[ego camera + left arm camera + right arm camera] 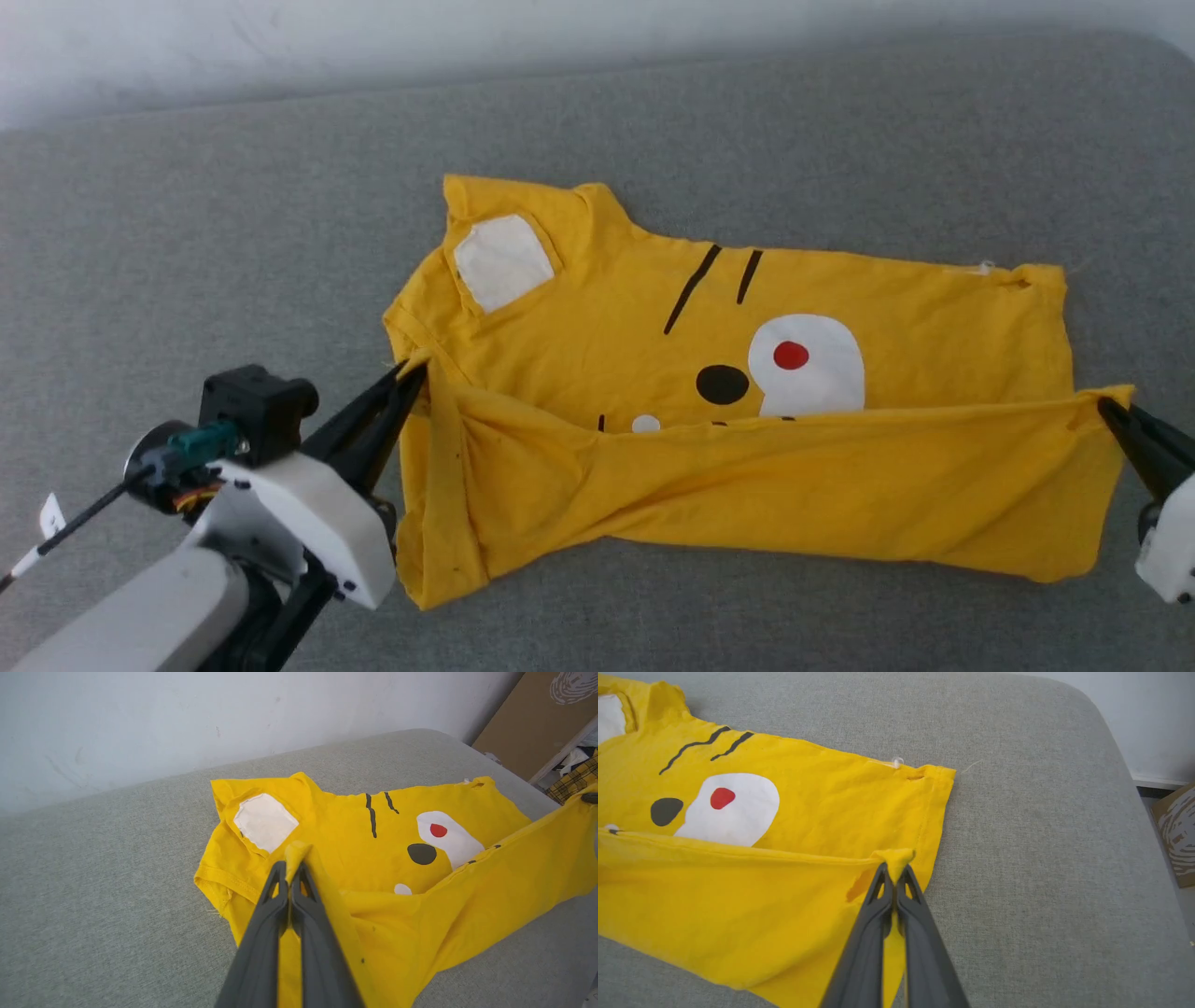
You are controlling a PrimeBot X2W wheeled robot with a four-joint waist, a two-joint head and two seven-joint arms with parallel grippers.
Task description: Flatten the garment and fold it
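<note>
Yellow garment (597, 317) lies on the grey padded surface (233, 233), a little right of its middle, printed side up. Its long axis runs left to right: the shoulder and sleeve end with the white patch points left, and the stitched hem points right. The near long edge is raised off the surface and drawn into a band between the two grippers, hiding the near part of the print. The left gripper (417, 371) is pinched tight on the near left corner of that band, and the right gripper (1109, 405) likewise on the near right corner by the hem. In each wrist view a tuft of yellow cloth sticks out past the closed tips.

I judge the cloth light, thin and limp. It sags and creases between the holds and follows only where it is gripped. Corners and hemmed edges look the best places to take it, since a doubled seam gives the fingers more to bite. Pulled too hard, so small a pinch may slip.
</note>
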